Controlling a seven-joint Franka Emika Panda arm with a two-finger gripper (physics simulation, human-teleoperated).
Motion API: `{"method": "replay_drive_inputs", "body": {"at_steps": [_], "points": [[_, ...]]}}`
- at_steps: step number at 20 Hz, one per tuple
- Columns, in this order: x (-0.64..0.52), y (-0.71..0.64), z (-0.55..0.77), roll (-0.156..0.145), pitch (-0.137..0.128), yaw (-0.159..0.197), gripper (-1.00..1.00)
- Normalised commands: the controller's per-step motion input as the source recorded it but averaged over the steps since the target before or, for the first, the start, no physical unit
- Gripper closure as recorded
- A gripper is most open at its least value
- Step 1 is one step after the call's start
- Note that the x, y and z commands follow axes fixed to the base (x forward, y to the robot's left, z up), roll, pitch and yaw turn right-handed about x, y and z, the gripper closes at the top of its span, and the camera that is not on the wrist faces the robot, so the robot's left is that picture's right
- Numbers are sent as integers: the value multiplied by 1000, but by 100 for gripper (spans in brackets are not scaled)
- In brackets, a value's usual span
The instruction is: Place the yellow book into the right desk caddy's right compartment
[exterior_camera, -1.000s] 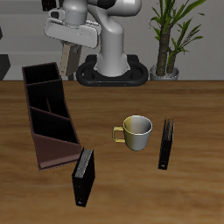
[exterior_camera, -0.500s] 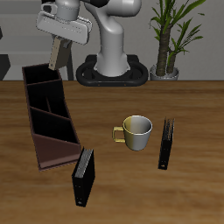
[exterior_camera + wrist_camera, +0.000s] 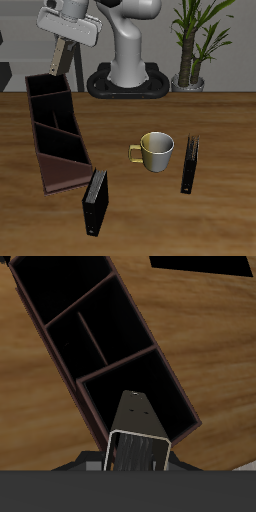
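Exterior view: mug (image 3: 157, 151), black books (image 3: 94, 201) well clear.

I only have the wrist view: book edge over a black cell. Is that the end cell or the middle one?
Observer: The end one. In the exterior view the book hangs over the caddy's back cell, opposite the sloping face.
Operator: Inside yet?
Observer: No. Its lower edge looks just above the rim, and it hangs tilted in the gripper.
Operator: Anything close by?
Observer: No. The mug and two black books stand apart, nearer the front edge.
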Motion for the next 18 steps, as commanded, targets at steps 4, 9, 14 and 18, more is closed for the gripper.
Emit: {"method": "replay_drive_inputs", "body": {"at_steps": [4,9,14,18], "points": [[151,-144,83,-6,22,138,100],[108,-142,129,-53,-15,58,100],[58,-49,33,-20,-1,-1,100],[113,-39,-59,-12,3,12,100]]}}
